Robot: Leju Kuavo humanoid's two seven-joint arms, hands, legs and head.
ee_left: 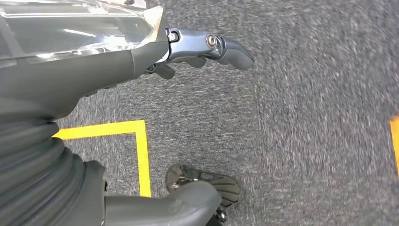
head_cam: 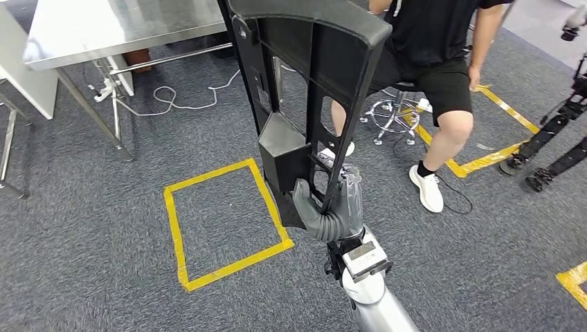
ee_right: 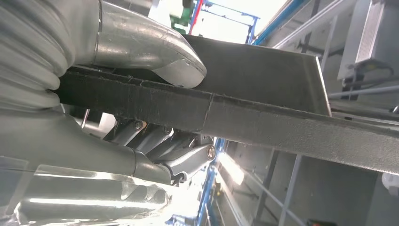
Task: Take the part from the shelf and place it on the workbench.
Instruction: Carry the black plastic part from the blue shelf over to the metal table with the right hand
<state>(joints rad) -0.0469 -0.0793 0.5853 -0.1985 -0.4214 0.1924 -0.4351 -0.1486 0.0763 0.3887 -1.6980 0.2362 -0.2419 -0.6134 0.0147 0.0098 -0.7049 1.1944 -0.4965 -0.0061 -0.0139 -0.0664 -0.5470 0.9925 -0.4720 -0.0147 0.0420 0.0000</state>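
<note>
Black plastic frame part [head_cam: 304, 83] gripped upright in my right hand [head_cam: 337, 211], above grey carpet w/ yellow tape square [head_cam: 221, 221]. Left hand [ee_left: 207, 47] holds nothing, fingers apart.

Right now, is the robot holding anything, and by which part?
Yes: the right hand grips the black part at its lower end, around a thin edge. The left hand holds nothing.

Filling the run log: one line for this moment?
right hand: holds black part upright | left hand: holds nothing | metal table: ahead-left
</note>
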